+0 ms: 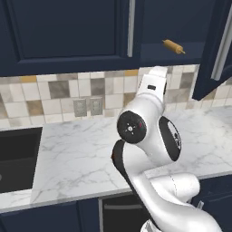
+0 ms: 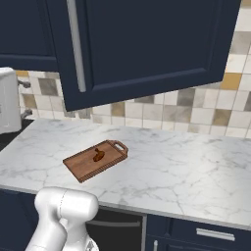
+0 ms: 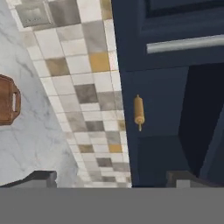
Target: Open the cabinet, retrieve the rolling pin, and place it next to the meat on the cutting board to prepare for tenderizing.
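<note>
Hand view: we keep our fingers [image 3: 113, 177] wide apart and empty, with the rolling pin [image 3: 139, 111] in view inside the open cabinet [image 3: 162, 109].

In the hand view, the rolling pin [image 3: 139, 112] lies inside the open cabinet [image 3: 175, 26], ahead of the wide-spread gripper [image 3: 111, 177] and slightly toward its right finger. Off to the hand's left, the cutting board [image 3: 6, 105] rests on the counter [image 3: 26, 144], its handle end nearest. From the right base view, the meat [image 2: 98, 156] sits on the board, below the swung-out cabinet door [image 2: 147, 44].
</note>
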